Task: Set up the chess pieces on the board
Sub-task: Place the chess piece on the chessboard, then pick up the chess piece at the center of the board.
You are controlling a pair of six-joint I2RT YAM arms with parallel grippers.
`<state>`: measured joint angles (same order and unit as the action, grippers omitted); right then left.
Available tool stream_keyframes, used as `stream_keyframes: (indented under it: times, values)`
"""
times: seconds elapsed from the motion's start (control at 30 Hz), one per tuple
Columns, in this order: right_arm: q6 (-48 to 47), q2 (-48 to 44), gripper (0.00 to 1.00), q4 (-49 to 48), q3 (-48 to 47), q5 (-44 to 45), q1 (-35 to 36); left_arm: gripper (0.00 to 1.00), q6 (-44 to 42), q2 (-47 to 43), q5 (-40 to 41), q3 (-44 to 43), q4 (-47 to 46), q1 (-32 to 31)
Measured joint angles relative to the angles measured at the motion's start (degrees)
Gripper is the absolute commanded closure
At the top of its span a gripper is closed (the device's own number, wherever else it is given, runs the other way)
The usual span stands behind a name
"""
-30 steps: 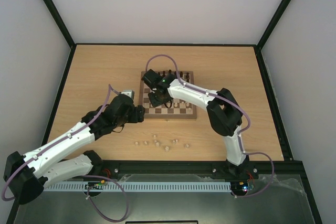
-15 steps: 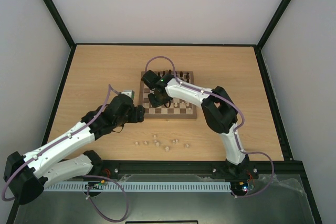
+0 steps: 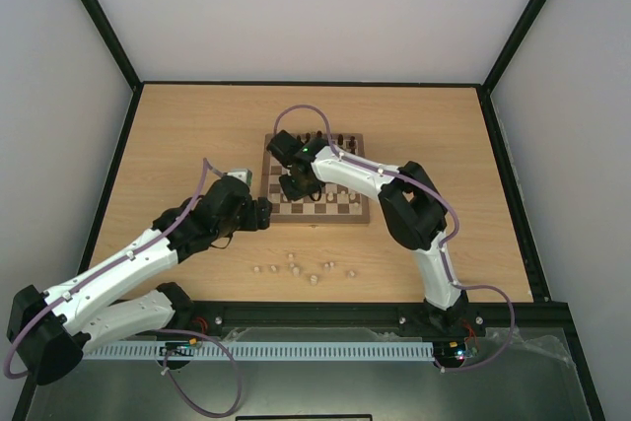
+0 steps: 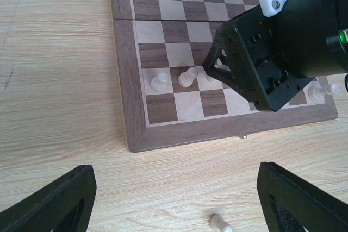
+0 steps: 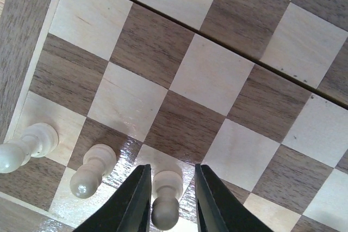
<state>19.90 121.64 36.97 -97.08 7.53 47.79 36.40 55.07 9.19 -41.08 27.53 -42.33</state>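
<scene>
The board (image 3: 361, 212) lies at the table's middle, with dark pieces (image 3: 320, 138) along its far row. My right gripper (image 3: 293, 187) hangs over its near-left part. In the right wrist view the gripper (image 5: 172, 173) stands slightly open around an upright cream pawn (image 5: 166, 202) on a square, with thin gaps on both sides. Two more cream pawns (image 5: 89, 169) stand to its left. My left gripper (image 4: 176, 205) is wide open and empty above the table, just off the board's near-left corner (image 4: 130, 107). A loose cream pawn (image 4: 220, 223) lies between its fingers.
Several loose cream pieces (image 3: 296, 265) lie on the table in front of the board. More cream pawns (image 3: 340, 202) stand on the board's near rows. The right arm's black wrist (image 4: 266, 58) covers the board's middle in the left wrist view.
The right arm's elbow has shifted a little to the left while its gripper stays over the same part of the board. The left arm has not moved.
</scene>
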Motion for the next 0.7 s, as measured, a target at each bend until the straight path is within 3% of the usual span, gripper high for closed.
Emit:
stream_keyframes:
  times: [0.33,0.53,0.7]
  values:
    - [0.4,-2.5,0.63,-0.2,1.1,1.1,-0.2,0.16,0.0,0.1,0.0,-0.1,0.1,0.0]
    - [1.8,-17.5,0.57,-1.0,10.2,2.8,-0.2,0.14,0.0,0.4,-0.1,-0.1,0.3,0.0]
    - [3.7,-32.1,0.56,-2.0,22.0,2.0,-0.2,0.04,0.0,1.0,-0.1,-0.2,0.3,0.0]
